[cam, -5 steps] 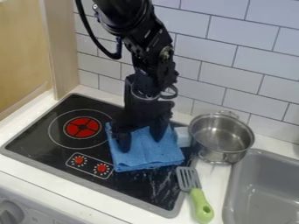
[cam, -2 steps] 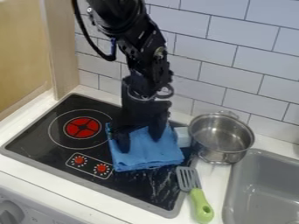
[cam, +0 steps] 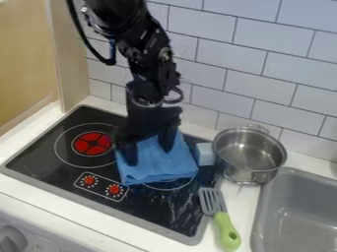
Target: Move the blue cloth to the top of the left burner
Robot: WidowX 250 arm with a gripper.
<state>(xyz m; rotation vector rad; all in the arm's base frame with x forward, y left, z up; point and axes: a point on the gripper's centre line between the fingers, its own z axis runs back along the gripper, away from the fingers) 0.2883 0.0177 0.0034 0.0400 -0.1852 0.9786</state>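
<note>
My black gripper [cam: 150, 154] points down over the blue cloth [cam: 160, 171], its two fingers spread apart, one on the left part of the cloth and the other toward its upper right. The folded cloth lies flat on the black stovetop, right of the left burner [cam: 92, 143]. That burner is a red disc inside a white ring, and the cloth's left edge is close to the ring's right side. Part of the cloth's back edge is hidden under the gripper.
A metal pot [cam: 250, 153] stands right of the stove, with a pale block [cam: 205, 154] beside it. In front lies a green-handled spatula [cam: 226, 231]. A grey sink [cam: 296, 211] is at the right, a tiled wall behind.
My gripper has moved left and slightly back, and the cloth has slid the same way with it. Part of a white ring now shows in front of the cloth.
</note>
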